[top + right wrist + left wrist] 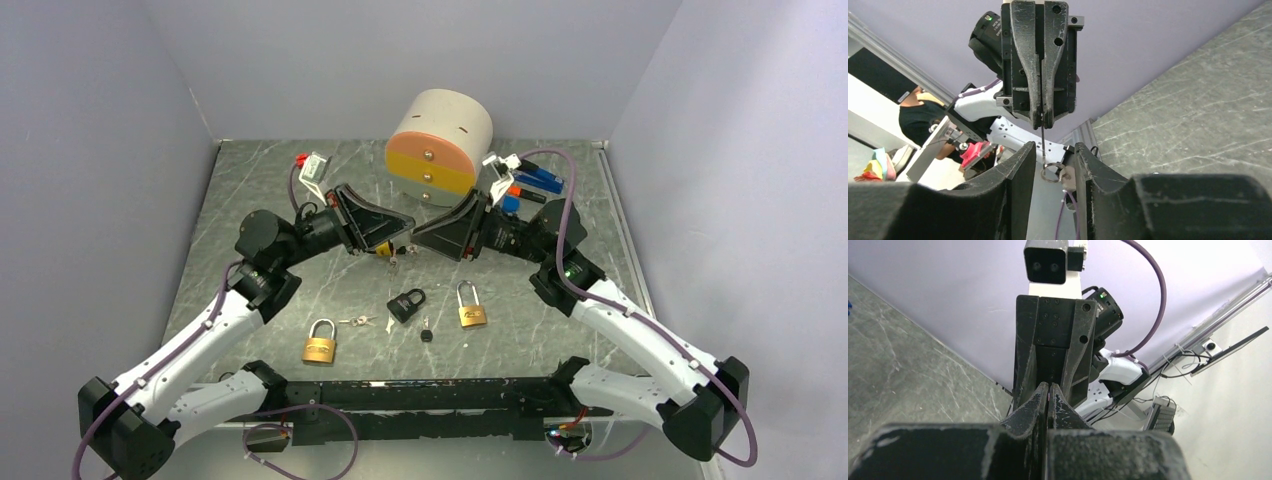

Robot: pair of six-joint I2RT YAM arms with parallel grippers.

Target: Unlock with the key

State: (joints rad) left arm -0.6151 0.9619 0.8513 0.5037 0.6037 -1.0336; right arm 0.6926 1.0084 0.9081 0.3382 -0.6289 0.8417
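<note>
Top view: light is bright, even and diffuse, coming from above. Shadows under the arms on the bench (250, 190) are soft and short. The marbled surface has a faint sheen, no hard glare. Walls splay outward toward the edges. Wrist views: the near left end effector (1048, 397) and right end effector (1050, 157) look soft; far parts are sharper.
</note>
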